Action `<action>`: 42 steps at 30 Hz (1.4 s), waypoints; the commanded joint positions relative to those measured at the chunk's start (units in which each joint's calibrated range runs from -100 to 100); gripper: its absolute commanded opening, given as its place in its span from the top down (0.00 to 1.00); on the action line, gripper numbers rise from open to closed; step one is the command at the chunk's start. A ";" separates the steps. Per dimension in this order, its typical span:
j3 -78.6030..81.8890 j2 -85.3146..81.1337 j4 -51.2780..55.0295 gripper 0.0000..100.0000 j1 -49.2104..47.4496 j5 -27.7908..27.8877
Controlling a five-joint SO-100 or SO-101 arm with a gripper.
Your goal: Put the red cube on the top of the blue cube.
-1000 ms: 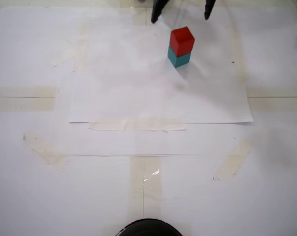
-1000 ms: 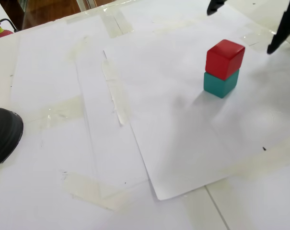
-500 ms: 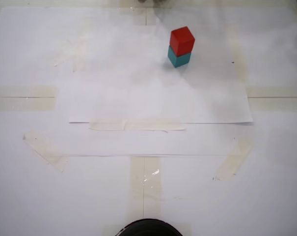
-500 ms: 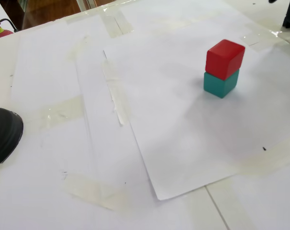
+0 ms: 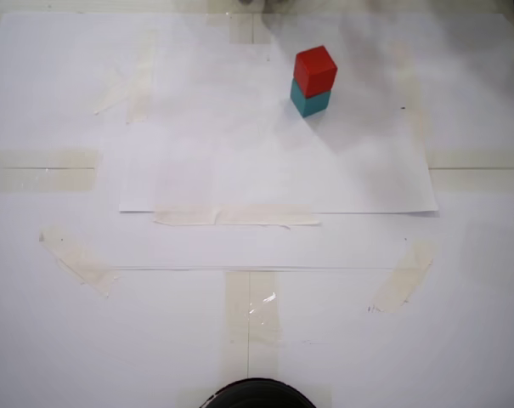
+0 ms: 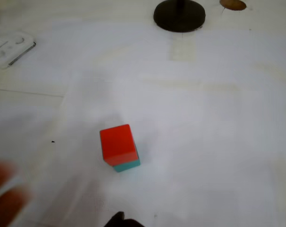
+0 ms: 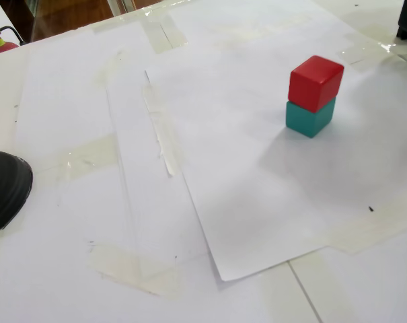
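Observation:
The red cube [image 5: 315, 70] sits squarely on top of the teal blue cube [image 5: 310, 100], on white paper at the back right of a fixed view. The stack also shows in the other fixed view, red cube [image 7: 315, 82] on blue cube [image 7: 309, 118]. In the wrist view the red cube [image 6: 117, 144] covers most of the blue cube [image 6: 127, 164]. Nothing touches the stack. Only a small dark tip [image 6: 120, 220] shows at the bottom edge of the wrist view, below the stack. It may be part of my gripper, and its jaws cannot be made out.
A black round base [image 6: 179, 15] stands at the far edge in the wrist view and shows in both fixed views [image 5: 257, 396] [image 7: 3, 190]. White paper sheets [image 5: 273, 170] are taped to the table. A blurred reddish shape [image 6: 3, 196] and a white object [image 6: 10, 47] lie left.

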 commanded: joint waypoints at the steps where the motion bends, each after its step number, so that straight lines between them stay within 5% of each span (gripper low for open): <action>1: -2.96 -0.37 1.91 1.00 0.85 0.39; 30: -2.96 -0.37 7.05 1.00 0.70 -2.39; 42: 2.76 -0.29 -1.67 0.99 0.10 -2.30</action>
